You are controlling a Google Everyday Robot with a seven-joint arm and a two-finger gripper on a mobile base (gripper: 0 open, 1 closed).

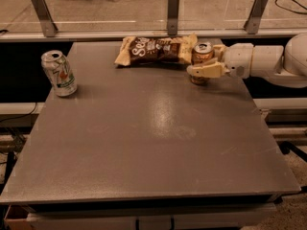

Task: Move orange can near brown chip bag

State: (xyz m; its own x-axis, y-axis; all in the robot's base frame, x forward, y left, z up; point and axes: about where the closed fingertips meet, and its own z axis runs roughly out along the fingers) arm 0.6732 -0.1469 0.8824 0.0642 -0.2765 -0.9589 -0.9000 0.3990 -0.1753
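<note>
The orange can (pixel 201 56) stands upright on the grey table near its far right edge, just right of the brown chip bag (pixel 156 50), almost touching the bag's tan right end. My gripper (pixel 204 67) reaches in from the right on the white arm, its pale fingers (pixel 207 71) around the can's lower half. The can's base looks to rest on the table. The chip bag lies flat at the far middle of the table.
A silver-white can with green and red marks (pixel 58 73) stands at the far left of the table (pixel 153 143). A rail with metal posts (pixel 173 6) runs behind the table. The white arm (pixel 268 61) stretches over the right edge.
</note>
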